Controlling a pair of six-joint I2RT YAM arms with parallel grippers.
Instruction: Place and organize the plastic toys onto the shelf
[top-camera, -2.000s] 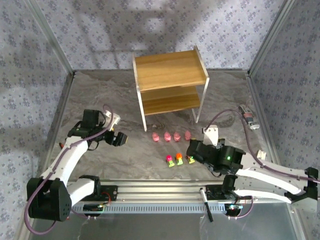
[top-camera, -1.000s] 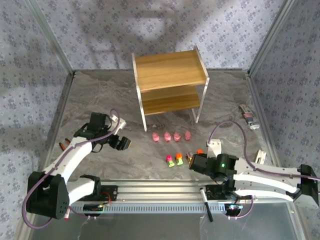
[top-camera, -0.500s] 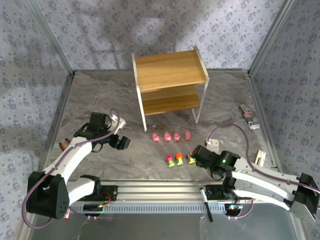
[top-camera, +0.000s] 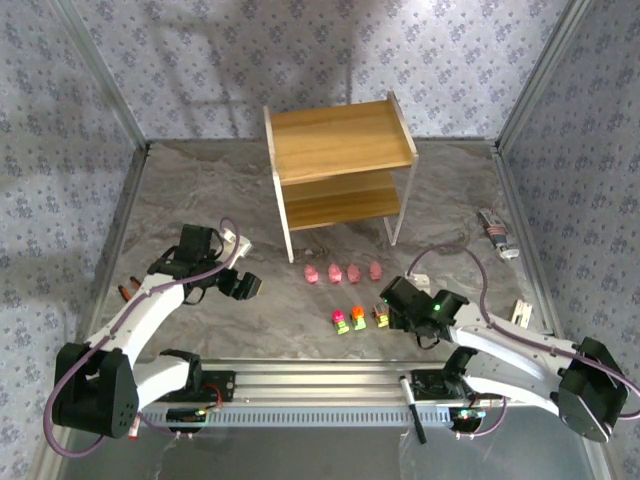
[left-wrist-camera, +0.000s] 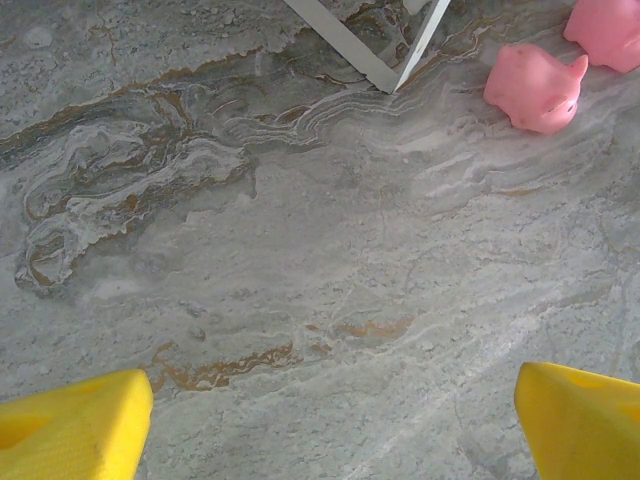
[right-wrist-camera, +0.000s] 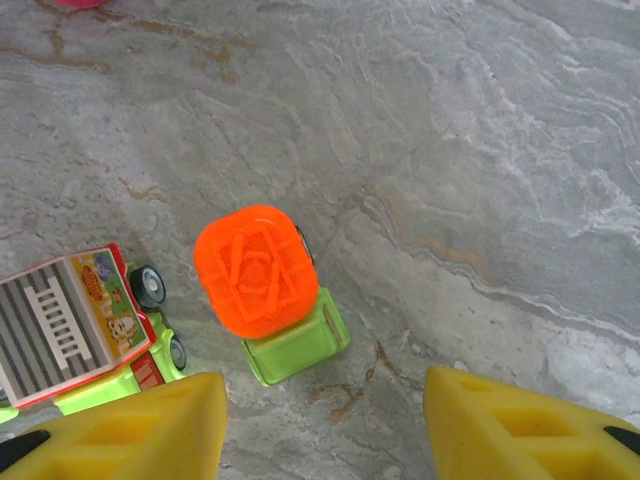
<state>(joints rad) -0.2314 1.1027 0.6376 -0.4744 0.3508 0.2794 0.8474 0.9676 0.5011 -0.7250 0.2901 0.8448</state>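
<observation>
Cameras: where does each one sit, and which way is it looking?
Top external: above and behind the arms, looking down on the table, shelf and both arms.
Left wrist: on the left arm, facing down at the table; left pincer tips in the bottom corners.
Right wrist: on the right arm, facing down at an orange-topped car; right pincer open below.
Shared: top and left wrist both show the leftmost pink figure.

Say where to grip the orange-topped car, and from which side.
Take the orange-topped car by its orange block, probably from straight above. The block is squarish, raised and faces up. The right gripper hangs open over it. The striped-roof car sits close beside, so clearance there is tight.
</observation>
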